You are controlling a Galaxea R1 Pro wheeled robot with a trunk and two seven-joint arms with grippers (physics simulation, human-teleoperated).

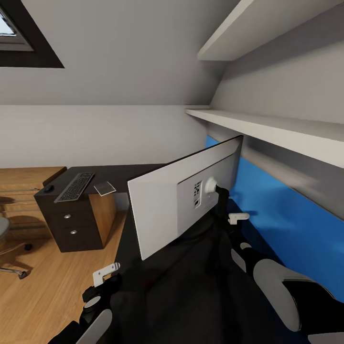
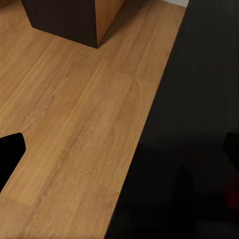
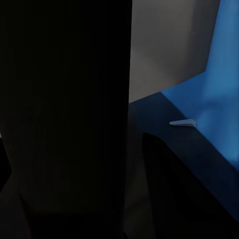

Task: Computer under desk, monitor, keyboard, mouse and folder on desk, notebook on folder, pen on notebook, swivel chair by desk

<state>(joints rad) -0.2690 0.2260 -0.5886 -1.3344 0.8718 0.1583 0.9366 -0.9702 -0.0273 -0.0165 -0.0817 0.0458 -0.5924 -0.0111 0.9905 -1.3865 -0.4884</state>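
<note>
Monitor [image 1: 162, 205] upright on black table [image 1: 191, 286], pale back toward camera, long axis running diagonally. Right claw [image 1: 237, 217] behind its stand; grip unclear. Left claw [image 1: 106, 274] empty, opening unclear.

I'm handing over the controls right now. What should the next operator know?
Left gripper: open, empty, near the desk edge.
Right gripper: behind the monitor at its stand; grip can't be judged.
The monitor is tilted over the desk, its back to the robot.
Keyboard, mouse and notebook lie on the desk's far end. The chair stands apart at the left.
Done: keyboard and mouse on the desk.
Left: settle the monitor, stack folder, notebook and pen, bring the chair in.
</note>
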